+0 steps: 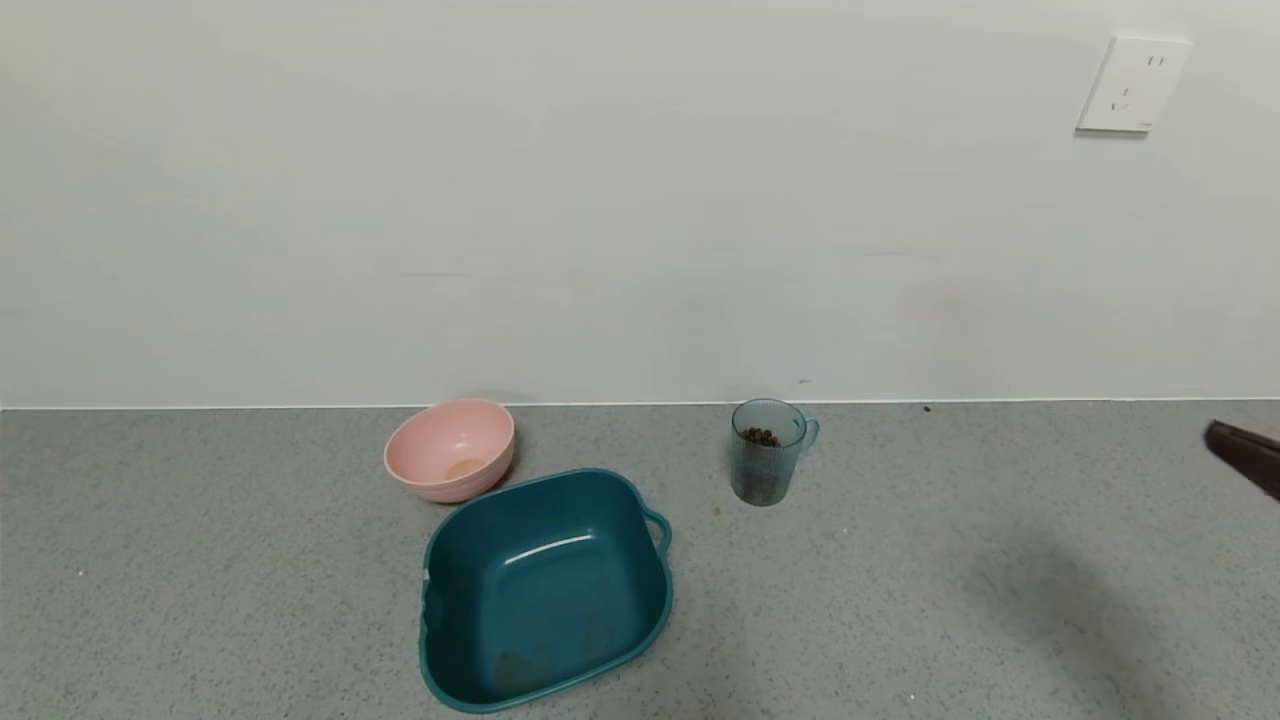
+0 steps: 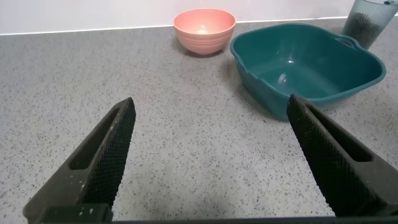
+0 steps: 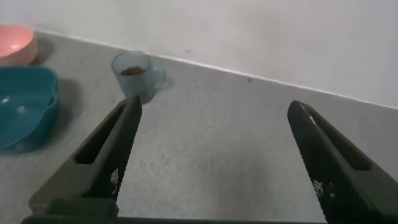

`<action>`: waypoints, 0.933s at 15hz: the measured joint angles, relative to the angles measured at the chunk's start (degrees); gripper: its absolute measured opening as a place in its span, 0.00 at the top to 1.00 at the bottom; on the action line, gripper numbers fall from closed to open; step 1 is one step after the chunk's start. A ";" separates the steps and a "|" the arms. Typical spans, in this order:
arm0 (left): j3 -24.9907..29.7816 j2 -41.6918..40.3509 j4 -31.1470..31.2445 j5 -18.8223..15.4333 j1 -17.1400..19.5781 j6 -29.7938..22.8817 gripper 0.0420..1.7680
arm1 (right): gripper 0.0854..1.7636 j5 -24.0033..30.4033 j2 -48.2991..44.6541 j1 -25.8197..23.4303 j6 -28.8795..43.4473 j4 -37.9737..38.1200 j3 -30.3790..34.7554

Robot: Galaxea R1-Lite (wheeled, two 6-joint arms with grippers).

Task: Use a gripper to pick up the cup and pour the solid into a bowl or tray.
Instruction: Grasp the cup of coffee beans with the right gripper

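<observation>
The translucent blue-grey cup [image 1: 768,455] stands upright near the back wall, handle to the right, with dark-brown beans [image 1: 760,437] inside. The large teal basin [image 1: 545,590] sits empty in front and to its left. My right gripper [image 3: 215,104] is open and empty above the counter, well to the right of the cup [image 3: 134,74]; one of its fingers [image 1: 1245,455] shows at the head view's right edge. My left gripper [image 2: 211,102] is open and empty, low over the counter to the left of the basin [image 2: 323,81], and is outside the head view.
A pink bowl [image 1: 450,448] stands behind the basin's left corner, close to it. The wall runs right behind the cup and bowl, with a white socket [image 1: 1133,85] high at the right. Grey speckled counter [image 1: 950,600] spreads around.
</observation>
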 joint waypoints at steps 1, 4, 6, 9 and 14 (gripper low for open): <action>0.00 0.00 0.01 0.00 0.00 0.00 0.01 | 0.03 -0.38 3.63 2.29 0.61 -1.05 -0.67; 0.00 0.00 -0.02 0.00 0.00 0.00 0.01 | 0.03 -2.97 14.12 8.46 2.23 -7.75 -1.57; 0.00 0.00 0.00 0.00 0.00 0.00 0.01 | 0.03 -5.06 20.74 12.21 3.08 -12.96 -1.77; 0.00 0.00 0.00 0.00 0.00 0.00 0.01 | 0.03 -8.14 30.05 16.65 3.90 -20.49 -2.12; 0.00 0.00 0.00 0.00 0.00 0.00 0.01 | 0.03 -10.81 44.08 20.98 6.03 -29.06 -3.94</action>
